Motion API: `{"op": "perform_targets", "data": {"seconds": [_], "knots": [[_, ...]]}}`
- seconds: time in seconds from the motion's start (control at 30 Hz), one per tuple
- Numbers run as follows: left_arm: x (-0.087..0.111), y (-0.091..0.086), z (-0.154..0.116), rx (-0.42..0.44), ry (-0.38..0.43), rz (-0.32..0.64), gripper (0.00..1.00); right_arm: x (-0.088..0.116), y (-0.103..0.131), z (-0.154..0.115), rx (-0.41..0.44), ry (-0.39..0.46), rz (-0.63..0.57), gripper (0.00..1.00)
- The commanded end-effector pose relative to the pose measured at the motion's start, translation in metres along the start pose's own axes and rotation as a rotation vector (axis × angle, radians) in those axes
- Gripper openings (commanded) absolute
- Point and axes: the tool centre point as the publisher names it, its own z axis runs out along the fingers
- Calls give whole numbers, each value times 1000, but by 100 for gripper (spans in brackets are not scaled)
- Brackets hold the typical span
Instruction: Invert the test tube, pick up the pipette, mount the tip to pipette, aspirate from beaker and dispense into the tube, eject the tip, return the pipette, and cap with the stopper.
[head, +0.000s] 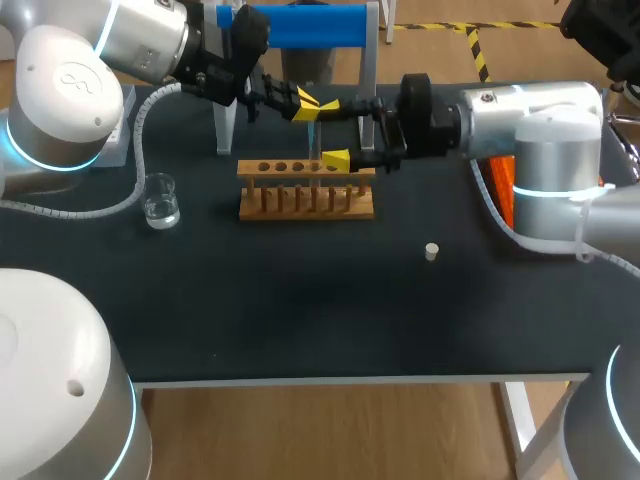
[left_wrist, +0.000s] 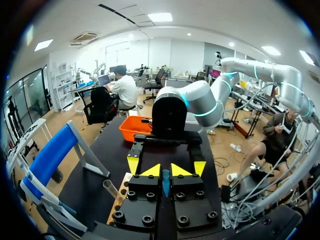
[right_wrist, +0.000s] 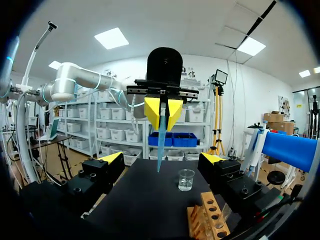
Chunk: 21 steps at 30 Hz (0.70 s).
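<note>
My left gripper (head: 305, 102) is shut on a slim blue translucent tube (head: 315, 130) with a tapered end, which hangs down above the wooden rack (head: 306, 190). In the right wrist view the tube (right_wrist: 160, 137) drops from the left gripper (right_wrist: 163, 107), just ahead of my open right gripper (right_wrist: 162, 165). My right gripper (head: 340, 130) faces it from the right without touching it. The left wrist view shows the tube (left_wrist: 165, 182) pinched between its own tips, with the right gripper's fingertips (left_wrist: 132, 162) spread beyond. The beaker (head: 160, 200) stands left of the rack. The white stopper (head: 432, 251) lies to the front right.
A blue bar on a white frame (head: 300, 25) stands behind the rack. An orange bin (head: 500, 190) sits at the right behind my right arm. A clear tube (left_wrist: 110, 187) stands in the rack (left_wrist: 120, 197). Open black table (head: 300, 300) lies in front.
</note>
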Motion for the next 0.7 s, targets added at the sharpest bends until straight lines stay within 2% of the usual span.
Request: {"op": "perform_targets", "data": {"seconds": [0.03, 0.7], "knots": [[0, 0, -1, -2, 1, -1, 0, -6, 3, 5, 9, 30, 17, 100], [0, 0, -1, -2, 1, -1, 0, -2, 8, 23, 15, 48, 16, 100]]}}
